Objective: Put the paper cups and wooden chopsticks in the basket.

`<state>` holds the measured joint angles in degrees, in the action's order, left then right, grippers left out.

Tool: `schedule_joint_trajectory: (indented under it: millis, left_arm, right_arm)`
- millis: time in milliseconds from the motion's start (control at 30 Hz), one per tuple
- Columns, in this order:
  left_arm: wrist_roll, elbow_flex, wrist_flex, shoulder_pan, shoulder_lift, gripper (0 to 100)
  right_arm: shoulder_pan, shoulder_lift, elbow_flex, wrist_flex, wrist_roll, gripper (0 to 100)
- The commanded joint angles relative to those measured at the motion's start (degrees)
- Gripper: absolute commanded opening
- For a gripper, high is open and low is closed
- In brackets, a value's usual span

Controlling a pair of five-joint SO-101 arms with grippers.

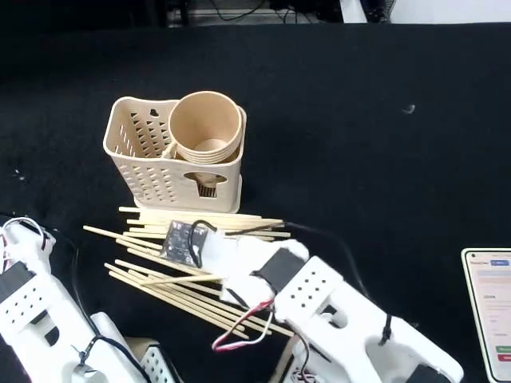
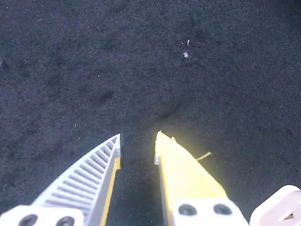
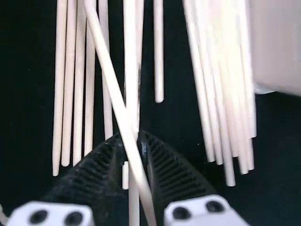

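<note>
A beige slotted basket point(image 1: 152, 171) stands on the black cloth with a stack of paper cups point(image 1: 206, 128) in its right end. In front of it, several wooden chopsticks point(image 1: 160, 283) lie spread on the cloth. My right gripper point(image 1: 182, 243) is down among them. In the right wrist view its black fingers point(image 3: 101, 165) are shut on a slanted chopstick point(image 3: 110, 89), with another straight one point(image 3: 130, 70) beside it in the gap. My left gripper point(image 2: 137, 137) hangs open over bare black cloth with nothing between its fingers.
The left arm's white body point(image 1: 32, 307) sits at the front left corner. A lit screen point(image 1: 489, 303) lies at the right edge. A beige basket wall point(image 3: 277, 42) stands close beside the chopsticks. Black cloth stretches behind and right of the basket.
</note>
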<state>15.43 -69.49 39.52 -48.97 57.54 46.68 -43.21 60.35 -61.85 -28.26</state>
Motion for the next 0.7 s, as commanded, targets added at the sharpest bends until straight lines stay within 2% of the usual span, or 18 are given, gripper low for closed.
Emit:
schedule_joint_trajectory:
  millis: [0, 300, 567, 667]
  left_arm:
    - [-0.4, 3.6, -0.2, 0.7, 0.9, 13]
    - [-0.4, 3.6, -0.2, 0.7, 0.9, 13]
    - [-0.4, 3.6, -0.2, 0.7, 0.9, 13]
    - [-0.4, 3.6, -0.2, 0.7, 0.9, 13]
  right_arm:
    - [-0.6, -1.5, -11.9, -1.8, 3.1, 1.1]
    - [-0.5, -0.1, -33.1, -3.2, 4.7, 1.1]
    - [-0.5, 5.9, -41.7, -3.1, 4.8, 1.1]
    - [-0.5, 6.5, -45.1, -2.7, 8.3, 1.1]
